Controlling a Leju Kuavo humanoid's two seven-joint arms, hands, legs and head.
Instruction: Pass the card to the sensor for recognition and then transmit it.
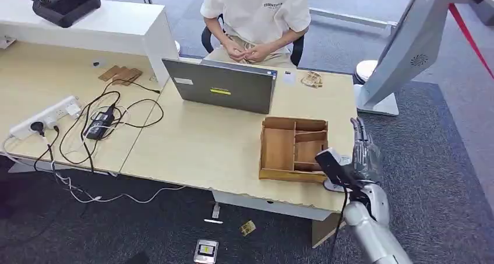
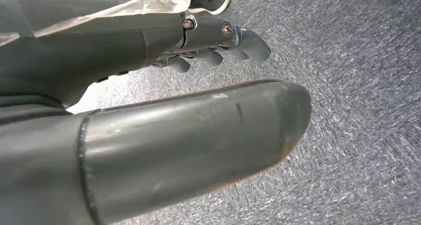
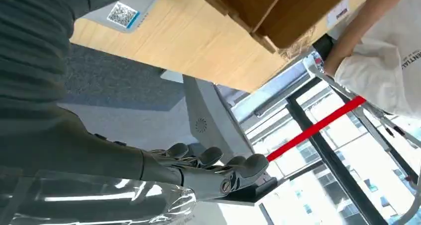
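My right hand [image 1: 364,153] hovers at the desk's right edge, just right of a wooden divided tray [image 1: 278,150]. Its fingers [image 3: 213,168] are stretched out straight and apart, holding nothing. A white slip with a QR code [image 3: 121,15] lies on the desk top beside the tray [image 3: 278,11]. A small white card [image 1: 288,76] lies on the desk just right of the laptop, in front of a seated person. My left hand [image 2: 213,46] hangs over grey carpet, thumb [image 2: 198,145] forward, fingers loosely out and holding nothing. A slanted grey-white kiosk stand [image 1: 408,48] rises to the right of the desk.
A grey laptop [image 1: 221,88] stands open mid-desk, facing the seated person [image 1: 256,19]. A power strip [image 1: 46,115] and tangled black cables [image 1: 99,124] lie at the left. A red barrier tape [image 1: 469,34] runs at the far right. Small items lie on the floor [image 1: 205,250].
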